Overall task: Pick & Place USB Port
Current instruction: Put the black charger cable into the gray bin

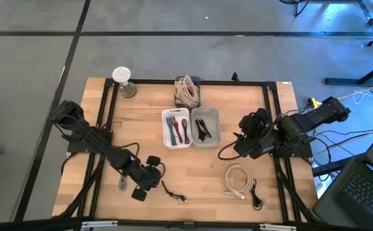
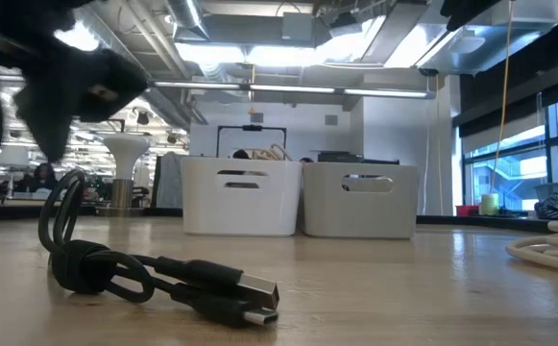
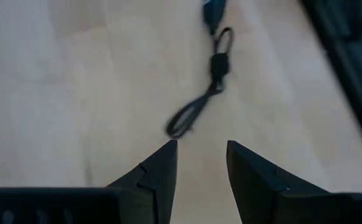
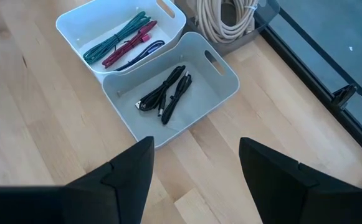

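One USB cable [image 1: 173, 192] beside left end effector [image 1: 153, 179]

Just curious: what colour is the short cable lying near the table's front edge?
Black. The short cable shows best in the low view.

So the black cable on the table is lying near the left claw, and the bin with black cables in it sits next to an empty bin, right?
Not quite: the neighbouring bin is not empty. The right wrist view shows green, red and dark cables in it. The rest holds: the loose black cable lies on the table near the left claw, and the other bin holds black cables.
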Motion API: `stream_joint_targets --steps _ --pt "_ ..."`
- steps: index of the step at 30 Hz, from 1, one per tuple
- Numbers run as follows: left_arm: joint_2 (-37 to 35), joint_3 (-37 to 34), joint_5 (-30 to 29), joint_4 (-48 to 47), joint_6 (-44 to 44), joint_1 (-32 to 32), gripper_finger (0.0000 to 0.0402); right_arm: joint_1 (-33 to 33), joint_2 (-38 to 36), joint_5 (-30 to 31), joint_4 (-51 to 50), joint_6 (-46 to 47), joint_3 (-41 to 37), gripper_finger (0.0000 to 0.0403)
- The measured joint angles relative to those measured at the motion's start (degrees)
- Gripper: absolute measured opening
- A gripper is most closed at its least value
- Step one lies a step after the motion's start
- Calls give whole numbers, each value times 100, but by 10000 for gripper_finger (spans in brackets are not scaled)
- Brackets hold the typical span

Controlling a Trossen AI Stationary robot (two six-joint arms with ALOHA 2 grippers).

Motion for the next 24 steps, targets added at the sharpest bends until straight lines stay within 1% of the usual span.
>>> stream_joint_targets --steps 4,8,12,18,24 --pt "169 141 -85 -270 357 150 129 0 0 -2 12 0 0 239" --pt "406 137 -74 -290 595 284 129 0 0 -2 22 -2 0 239" --pt "613 137 -59 -260 627 360 129 0 0 -1 22 -2 0 239" --pt "690 137 -9 -163 549 386 129 0 -2 -2 22 -2 0 239" --pt "648 137 461 -54 326 369 129 1 -2 0 22 -2 0 239"
